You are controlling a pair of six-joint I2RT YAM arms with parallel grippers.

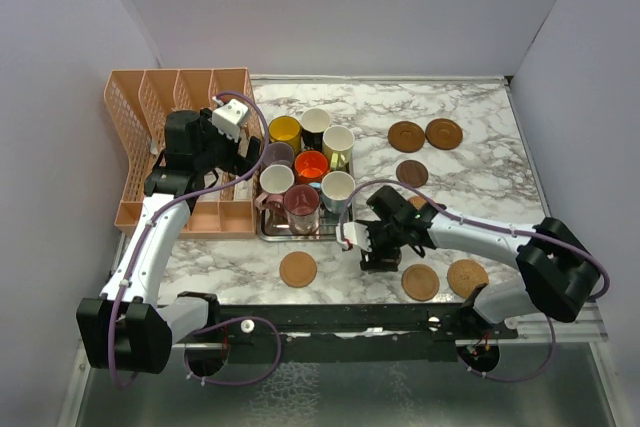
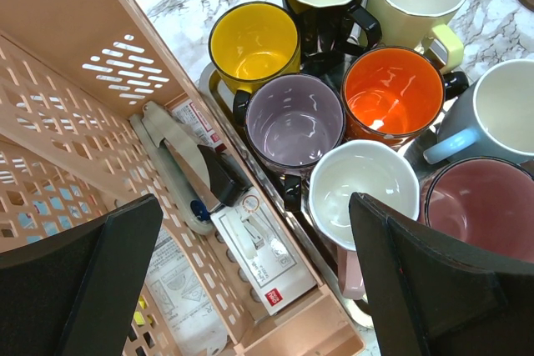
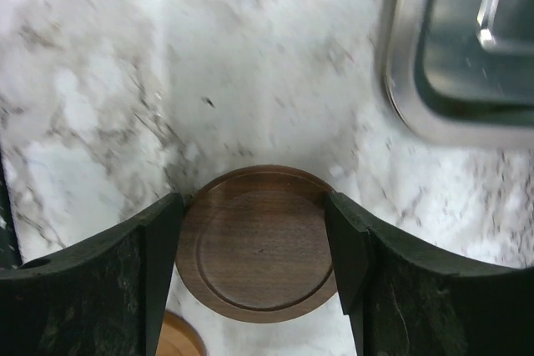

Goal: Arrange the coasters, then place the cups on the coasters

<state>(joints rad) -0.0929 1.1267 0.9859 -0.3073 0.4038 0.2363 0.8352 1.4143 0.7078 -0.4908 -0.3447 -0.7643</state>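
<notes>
My right gripper [image 3: 253, 216] is low on the marble just in front of the tray, part open over a dark brown coaster [image 3: 259, 248] that lies flat, one finger at each side. The arm hides this coaster in the top view. Other coasters lie loose: two at the back right [image 1: 405, 136] [image 1: 443, 133], one below them [image 1: 411, 173], and three near the front [image 1: 297, 269] [image 1: 420, 282] [image 1: 466, 277]. The cups stand packed in the steel tray [image 1: 268, 233], among them yellow [image 2: 253, 42], purple [image 2: 294, 120], orange [image 2: 392, 93] and white inside [image 2: 363, 193]. My left gripper [image 2: 259, 277] hangs open above the tray's left edge, holding nothing.
A peach slotted organizer [image 1: 150, 117] with packets and a tool fills the back left, tight against the tray. A tan coaster's edge [image 3: 179, 338] lies just behind my right fingers. The tray's rim [image 3: 409, 97] is close ahead of them on the left. Grey walls enclose the table.
</notes>
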